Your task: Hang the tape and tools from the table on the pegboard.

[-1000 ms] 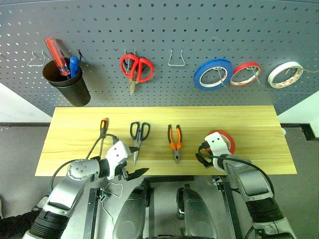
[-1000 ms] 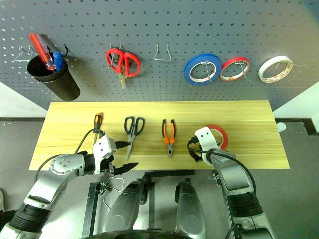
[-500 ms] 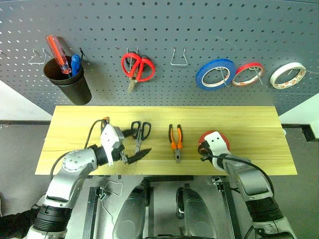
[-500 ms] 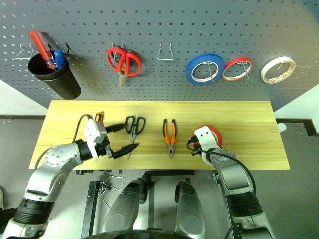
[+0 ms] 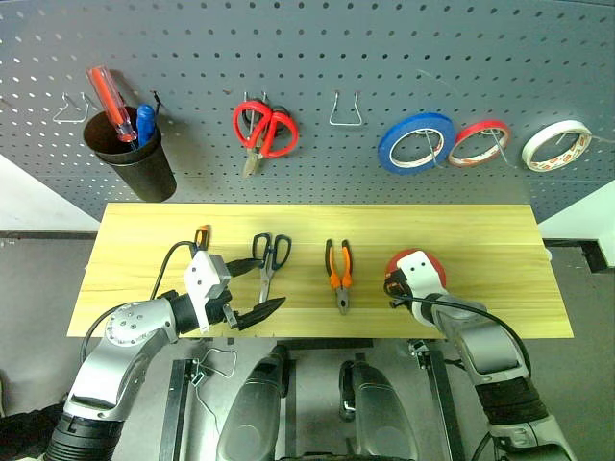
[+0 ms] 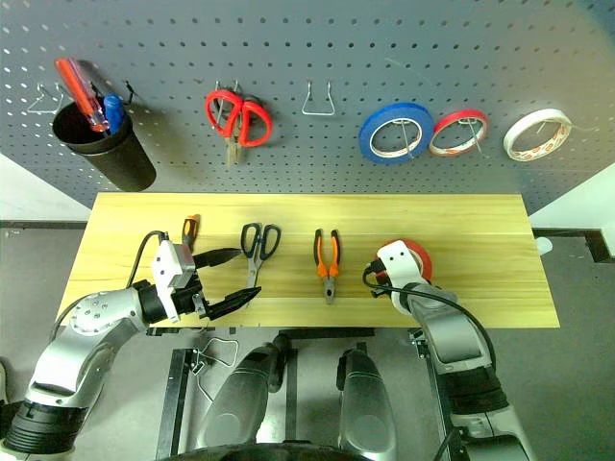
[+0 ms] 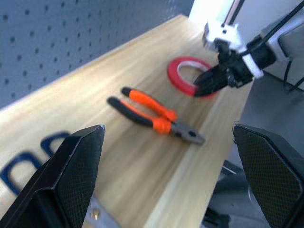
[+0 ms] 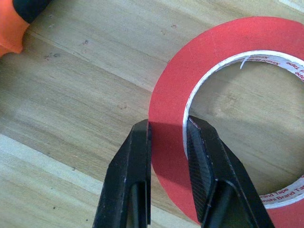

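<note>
Nothing hangs yet: pliers [image 5: 337, 274], scissors [image 5: 268, 257], screwdriver [image 5: 199, 239] and red tape [image 8: 223, 114] lie on the worktop [image 5: 480, 240]. Right pincer [image 8: 167, 130] pinches the tape's wall; left pincer [image 5: 256, 286] is spread. Pegboard [image 5: 384, 58] hook [image 5: 344, 110] waits.

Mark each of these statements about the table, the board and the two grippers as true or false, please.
1. The right gripper is shut on the red tape, one finger inside the ring and one outside. True.
2. The left gripper holds the pliers. False: it is open and holds nothing; the pliers lie on the table.
3. The red tape already hangs on the pegboard. False: it lies flat on the table.
4. The dark scissors lie on the table between the screwdriver and the pliers. True.
5. A blue roll hangs on the pegboard. True.
</note>
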`<state>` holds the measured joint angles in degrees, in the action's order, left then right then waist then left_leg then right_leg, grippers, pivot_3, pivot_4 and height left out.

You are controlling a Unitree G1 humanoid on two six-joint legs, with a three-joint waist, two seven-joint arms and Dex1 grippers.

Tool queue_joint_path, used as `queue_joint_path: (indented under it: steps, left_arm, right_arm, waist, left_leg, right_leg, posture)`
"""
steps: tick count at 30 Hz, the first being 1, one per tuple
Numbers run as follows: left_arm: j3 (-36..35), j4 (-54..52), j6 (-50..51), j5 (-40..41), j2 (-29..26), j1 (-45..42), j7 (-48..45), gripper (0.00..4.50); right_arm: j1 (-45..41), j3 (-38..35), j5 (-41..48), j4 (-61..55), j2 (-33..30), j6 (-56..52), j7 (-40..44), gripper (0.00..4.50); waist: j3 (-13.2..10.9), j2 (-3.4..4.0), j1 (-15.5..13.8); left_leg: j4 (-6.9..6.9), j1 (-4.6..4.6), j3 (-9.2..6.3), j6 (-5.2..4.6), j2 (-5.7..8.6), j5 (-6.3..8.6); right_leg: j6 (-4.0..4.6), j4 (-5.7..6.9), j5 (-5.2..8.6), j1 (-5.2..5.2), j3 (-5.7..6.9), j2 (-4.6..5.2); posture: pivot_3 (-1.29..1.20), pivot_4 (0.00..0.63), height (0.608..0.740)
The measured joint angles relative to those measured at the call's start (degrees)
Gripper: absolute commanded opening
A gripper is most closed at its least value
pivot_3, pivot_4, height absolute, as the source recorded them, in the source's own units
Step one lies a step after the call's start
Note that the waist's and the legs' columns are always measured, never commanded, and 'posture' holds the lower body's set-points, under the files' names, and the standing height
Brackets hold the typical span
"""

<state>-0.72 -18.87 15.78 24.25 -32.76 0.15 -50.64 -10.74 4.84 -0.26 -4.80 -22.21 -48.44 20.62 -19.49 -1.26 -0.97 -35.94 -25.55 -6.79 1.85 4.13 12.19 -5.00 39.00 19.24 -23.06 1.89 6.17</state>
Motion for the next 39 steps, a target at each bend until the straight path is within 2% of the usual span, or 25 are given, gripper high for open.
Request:
queue_joint_path:
  steps: [7,14,20,39]
  left_arm:
    - [-0.04,-0.02,0.18,0.03,-0.45,0.27,-0.35,4.50]
    - [-2.89,-1.03,-1.50,0.26,-2.68,8.18,-2.23,4.50]
    - [-3.22,-1.48,-2.74,0.25,-1.46,8.83,-1.75,4.50]
    - [-2.79,-1.51,-3.82,0.22,-0.72,8.11,-1.80,4.50]
  right_arm:
    - [-0.12,-0.33,0.00,0.00,0.00,0.04,-0.02,0.69]
    - [0.26,-0.91,-0.05,-0.17,-0.65,0.09,-0.06,0.69]
    - [0.17,-0.85,-0.02,-0.16,-0.69,0.09,-0.21,0.68]
    - [-0.10,-0.82,0.01,0.01,-1.10,0.13,0.03,0.68]
  waist:
    - [-0.02,-0.01,0.11]
    - [-0.03,-0.04,-0.07]
    - [-0.04,-0.02,0.12]
    - [-0.05,-0.02,0.12]
  left_leg:
    - [0.11,-0.04,0.01,0.00,0.00,0.00]
    - [0.40,-0.03,0.02,0.01,-0.01,0.00]
    - [0.44,-0.10,0.05,-0.13,0.00,0.03]
    - [0.58,-0.07,0.08,-0.12,0.00,0.02]
  right_leg:
    - [-0.06,-0.06,-0.03,-0.07,0.00,0.02]
    - [-0.06,-0.27,-0.04,-0.11,0.02,0.03]
    - [-0.02,-0.85,-0.09,0.04,0.01,0.03]
    - [-0.19,-0.88,-0.18,0.04,0.02,0.03]
  posture:
    - [0.11,0.384,0.703]
    - [0.10,0.385,0.703]
    - [0.10,0.387,0.703]
    - [0.10,0.385,0.703]
